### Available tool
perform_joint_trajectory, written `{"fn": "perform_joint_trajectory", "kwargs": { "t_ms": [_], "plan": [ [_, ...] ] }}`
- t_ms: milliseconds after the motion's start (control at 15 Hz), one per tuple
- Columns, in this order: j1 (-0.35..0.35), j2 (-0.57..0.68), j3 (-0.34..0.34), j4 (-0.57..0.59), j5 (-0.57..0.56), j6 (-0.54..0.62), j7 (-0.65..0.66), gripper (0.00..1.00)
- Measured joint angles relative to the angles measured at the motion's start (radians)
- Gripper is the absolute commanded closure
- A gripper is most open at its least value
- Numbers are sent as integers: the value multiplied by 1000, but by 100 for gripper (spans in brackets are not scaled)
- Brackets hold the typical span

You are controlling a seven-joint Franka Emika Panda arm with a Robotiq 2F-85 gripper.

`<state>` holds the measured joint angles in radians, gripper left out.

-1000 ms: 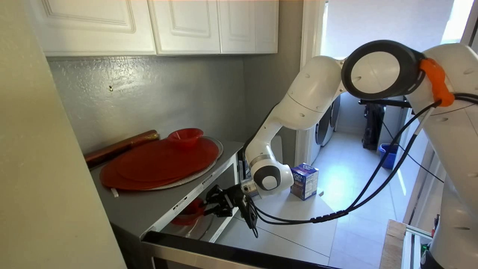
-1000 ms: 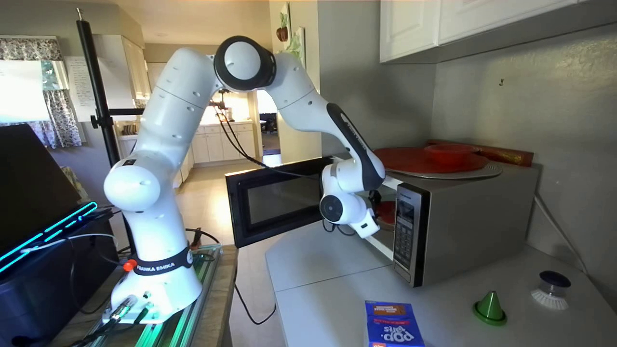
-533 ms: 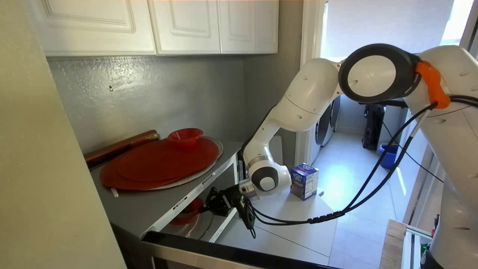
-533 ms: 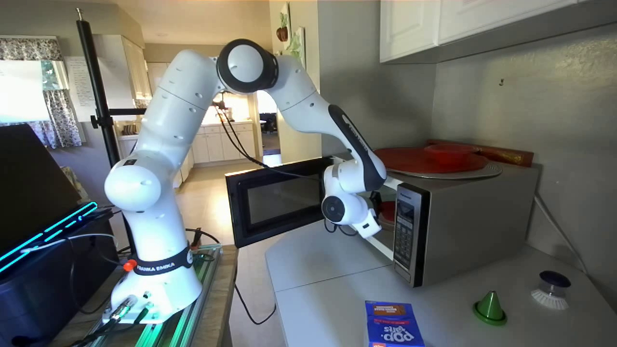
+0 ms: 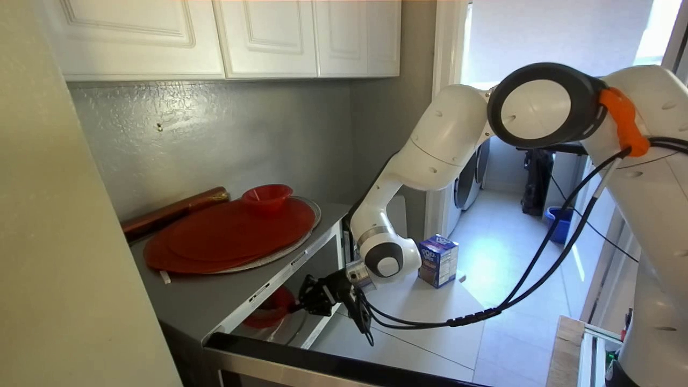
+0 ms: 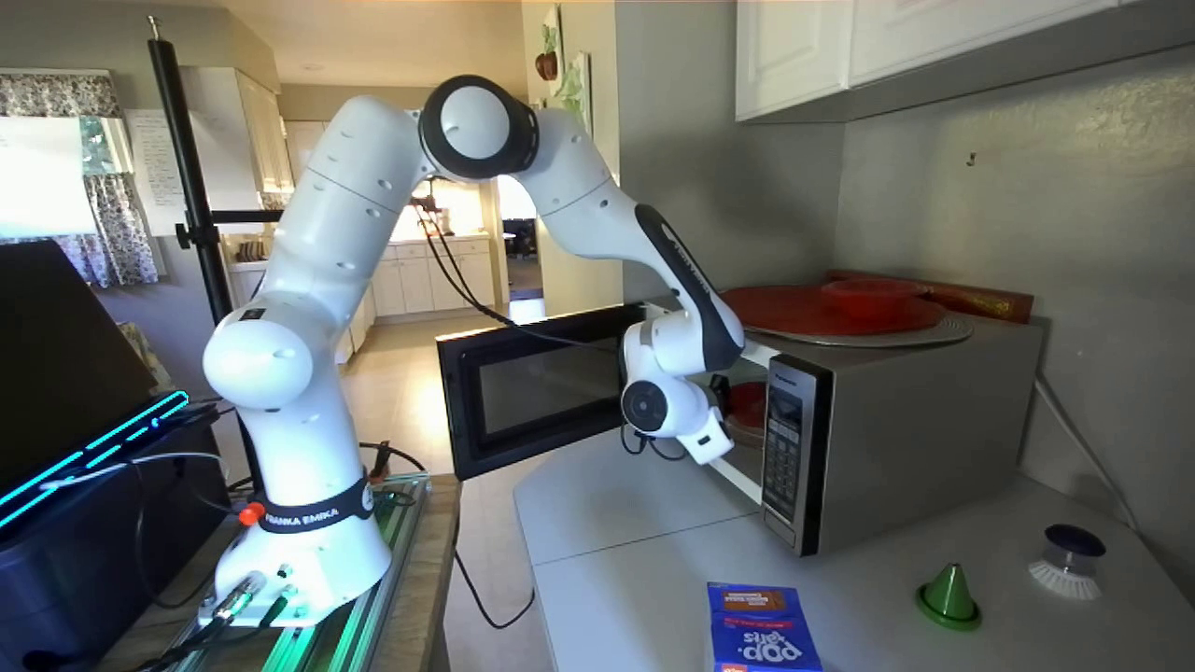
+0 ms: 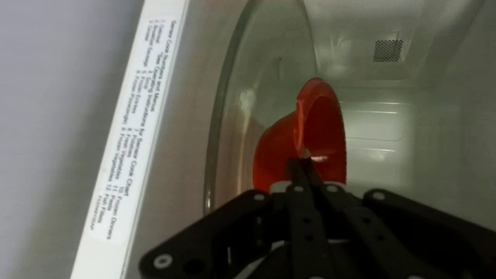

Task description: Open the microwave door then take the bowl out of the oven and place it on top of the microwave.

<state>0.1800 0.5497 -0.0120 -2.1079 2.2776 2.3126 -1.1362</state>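
Note:
The microwave point(image 5: 183, 306) stands with its door point(image 6: 541, 392) swung open. A red bowl point(image 5: 263, 314) is inside it, over the glass turntable point(image 7: 219, 116). The bowl also shows in an exterior view point(image 6: 747, 406), partly behind the control panel. In the wrist view the bowl point(image 7: 271, 151) looks tilted. My gripper point(image 7: 302, 164) is shut on its rim, one finger outside and one inside the wall. In an exterior view the gripper point(image 5: 298, 306) reaches in through the front opening. I cannot tell whether the bowl touches the turntable.
On the microwave's top lie red discs point(image 5: 231, 231) on a silver plate, with another red bowl point(image 5: 267, 198) and a reddish roll point(image 5: 177, 212) behind. White cabinets point(image 5: 263, 37) hang above. A Pop-Tarts box point(image 6: 764, 625), green cone point(image 6: 950, 597) and brush point(image 6: 1069, 560) stand on the counter.
The fingers, apart a second ago, have closed on the bowl's rim. In the last half second the gripper and bowl have shifted slightly. The door has not moved.

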Motion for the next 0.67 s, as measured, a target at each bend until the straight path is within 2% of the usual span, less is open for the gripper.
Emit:
{"fn": "perform_joint_trajectory", "kwargs": {
  "t_ms": [267,667],
  "plan": [
    [-18,-47,-6,-99,-153,-46,63,100],
    [-72,-132,-38,-244,-312,-160,71,100]
  ]
}}
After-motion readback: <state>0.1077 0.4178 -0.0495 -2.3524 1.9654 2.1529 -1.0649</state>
